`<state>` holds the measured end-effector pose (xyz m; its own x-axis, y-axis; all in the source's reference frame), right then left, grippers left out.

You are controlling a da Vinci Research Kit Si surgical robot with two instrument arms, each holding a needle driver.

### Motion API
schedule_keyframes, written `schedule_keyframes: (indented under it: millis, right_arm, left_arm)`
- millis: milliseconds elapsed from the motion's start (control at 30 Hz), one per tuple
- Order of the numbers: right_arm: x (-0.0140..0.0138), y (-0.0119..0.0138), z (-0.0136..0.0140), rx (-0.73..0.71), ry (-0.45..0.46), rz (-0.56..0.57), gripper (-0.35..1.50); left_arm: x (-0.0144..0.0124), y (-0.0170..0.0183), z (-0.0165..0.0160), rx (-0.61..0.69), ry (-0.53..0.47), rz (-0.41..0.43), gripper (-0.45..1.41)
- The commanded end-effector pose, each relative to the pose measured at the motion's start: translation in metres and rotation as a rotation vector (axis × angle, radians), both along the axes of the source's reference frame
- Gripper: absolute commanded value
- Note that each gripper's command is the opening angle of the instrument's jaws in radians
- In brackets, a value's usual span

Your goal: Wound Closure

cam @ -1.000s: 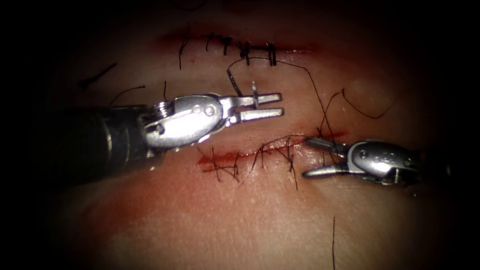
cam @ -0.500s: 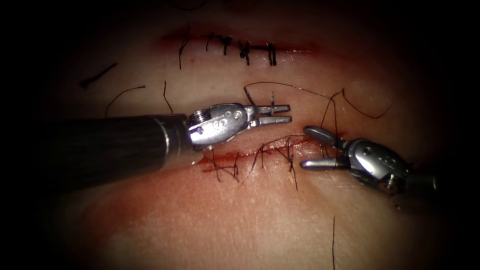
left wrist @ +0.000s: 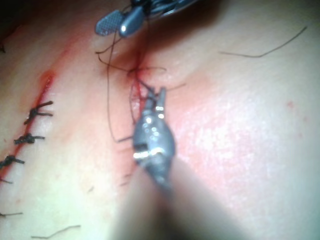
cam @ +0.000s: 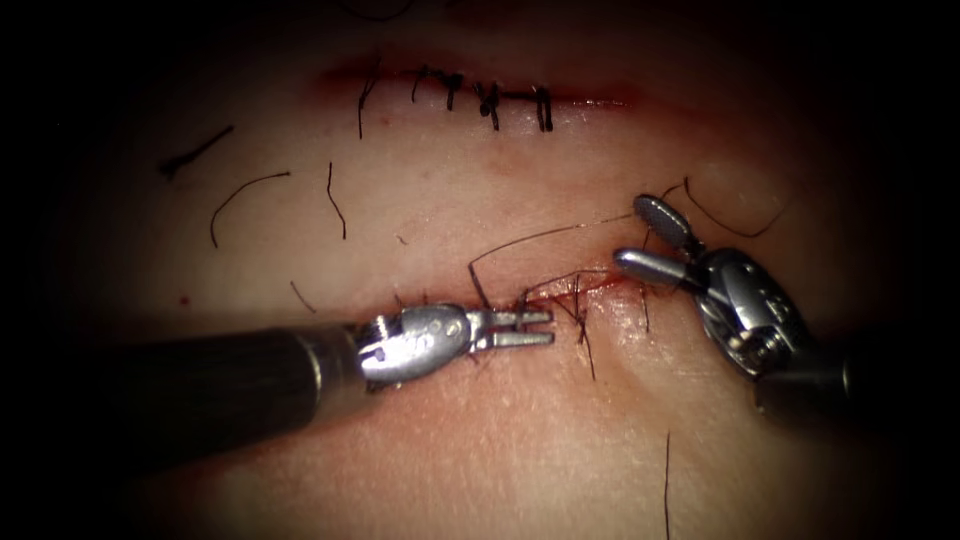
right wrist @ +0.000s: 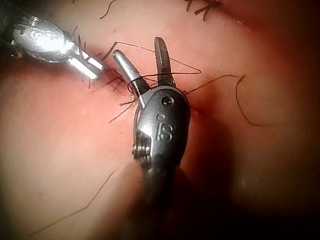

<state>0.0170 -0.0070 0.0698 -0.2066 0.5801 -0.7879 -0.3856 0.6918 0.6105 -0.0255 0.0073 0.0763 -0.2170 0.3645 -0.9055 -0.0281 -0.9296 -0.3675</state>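
While the left tool [cam: 520, 328] sat above the cut [cam: 598, 284] a second ago, it has now dropped toward 6 o'clock and lies right on the cut line, reaching in from 9 o'clock. Its jaws are clamped on the needle [cam: 480, 287], held partway along the curve, and the dark rear part rises behind them toward 11 o'clock. We cannot tell whether the point has entered the tissue [cam: 480, 440]. The thread [cam: 545, 234] now runs low and flat toward 2 o'clock. So the needle is at the cut's already stitched stretch, we judge.

The right tool [cam: 640, 236] has lifted toward 1 o'clock, with its jaws spread wide and gripping nothing, though thread crosses between them. Room is tight between the two tips. Toward 6 o'clock the tissue lies bare, while the stitched cut [cam: 490, 98] at 12 o'clock and the cut ends of thread [cam: 240, 195] at 10 o'clock are well apart.
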Motion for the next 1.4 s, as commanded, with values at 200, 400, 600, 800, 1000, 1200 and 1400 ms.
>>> schedule_keyframes:
  millis: [200,400,600,800,1000,1200,1400]
  right_arm:
    - [0.0016,0.0003,0.0005,0.054,-0.042,0.076,1.09]
    - [-0.0002,0.0003,0.0010,0.135,-0.296,0.092,1.04]
    - [-0.0018,0.0000,0.0020,0.219,-0.387,0.119,0.86]
    - [-0.0026,0.0002,0.0035,0.350,-0.516,0.117,0.82]
    - [-0.0029,0.0004,0.0055,0.365,-0.568,0.130,1.03]
    - [-0.0041,0.0008,0.0079,0.388,-0.586,0.153,1.03]
    - [-0.0048,0.0014,0.0093,0.405,-0.610,0.166,0.99]
  left_arm:
    - [-0.0036,-0.0030,-0.0020,0.004,-0.030,0.032,-0.45]
    - [-0.0037,-0.0049,-0.0058,0.014,-0.043,0.043,-0.45]
    - [-0.0043,-0.0060,-0.0074,0.022,-0.047,0.046,-0.45]
    - [-0.0052,-0.0067,-0.0086,0.023,-0.058,0.056,-0.45]
    - [-0.0056,-0.0072,-0.0093,0.022,-0.063,0.061,-0.45]
    - [-0.0056,-0.0078,-0.0102,0.018,-0.064,0.068,-0.45]
    - [-0.0059,-0.0084,-0.0111,0.012,-0.068,0.073,-0.45]
